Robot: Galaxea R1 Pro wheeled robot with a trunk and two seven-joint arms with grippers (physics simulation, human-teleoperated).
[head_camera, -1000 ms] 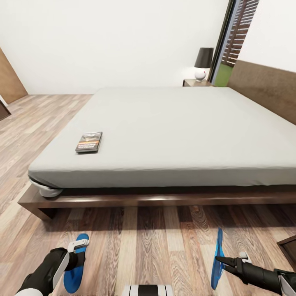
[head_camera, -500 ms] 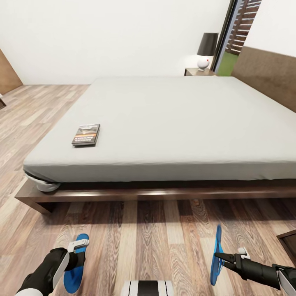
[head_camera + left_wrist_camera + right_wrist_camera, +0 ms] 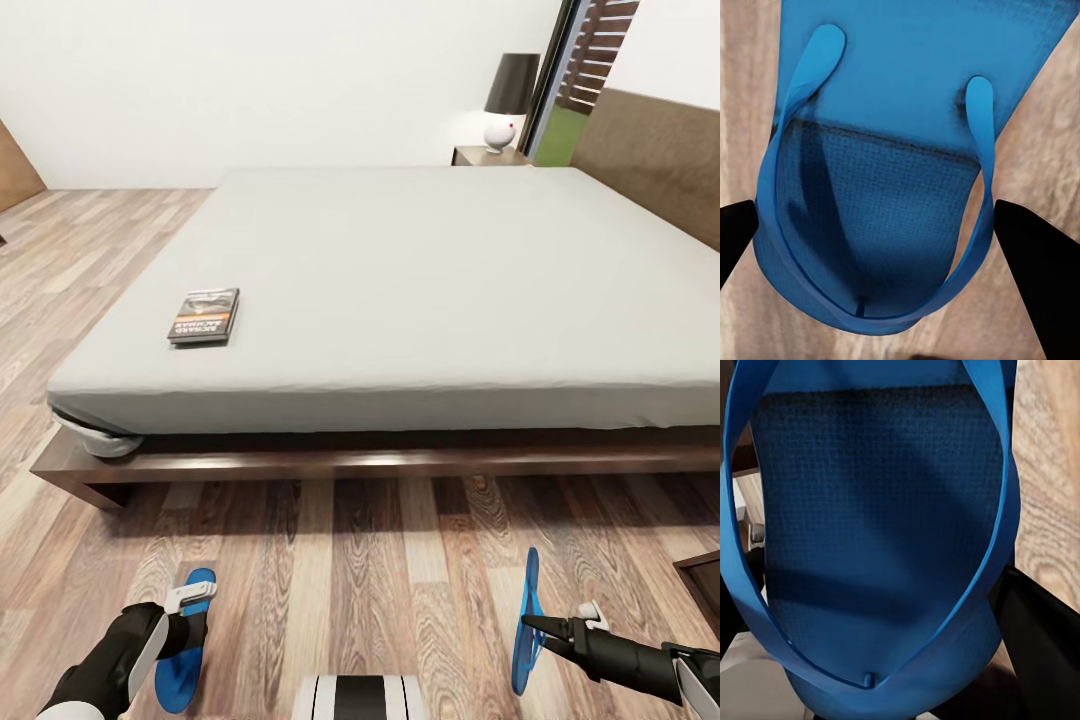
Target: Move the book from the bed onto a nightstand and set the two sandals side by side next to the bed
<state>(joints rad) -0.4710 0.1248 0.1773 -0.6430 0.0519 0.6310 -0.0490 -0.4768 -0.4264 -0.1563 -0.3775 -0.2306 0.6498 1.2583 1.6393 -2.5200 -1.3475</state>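
One bed (image 3: 400, 290), one nightstand (image 3: 487, 155) beyond it, one book (image 3: 204, 316) on the mattress ahead of the left end effector (image 3: 188, 610). Two sandals: left sandal (image 3: 183, 655) sits between wide-spread fingers, right end effector (image 3: 535, 627) pinches right sandal (image 3: 524, 625) on edge.

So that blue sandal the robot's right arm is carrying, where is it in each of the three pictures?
Head view: the right-hand sandal stands on edge at the lower right, at the tip of the right gripper, above the wood floor.
Left wrist view: that one is the other sandal, lying flat.
Right wrist view: its sole and straps are seen close up.
Shared landmark: the plank floor.
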